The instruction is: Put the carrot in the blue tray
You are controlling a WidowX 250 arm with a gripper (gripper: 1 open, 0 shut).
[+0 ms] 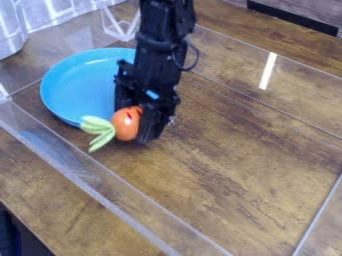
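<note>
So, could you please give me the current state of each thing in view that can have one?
gripper: shut on the carrot, pointing steeply down.
carrot: held in the gripper at the near rim of the blue tray, leaves sticking out to the left; not yet in the tray.
blue tray: flat on the table, nothing lying in it.
table: wooden, glossy, with a light reflection on its right side.

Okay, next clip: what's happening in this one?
A single robot arm has its gripper shut on a small orange toy carrot, with the pale green leaves sticking out to the left. The carrot hangs at the near rim of the round blue tray, which sits on a wooden table. The carrot is not in the tray yet; nothing is in the visible part of the tray.
</note>
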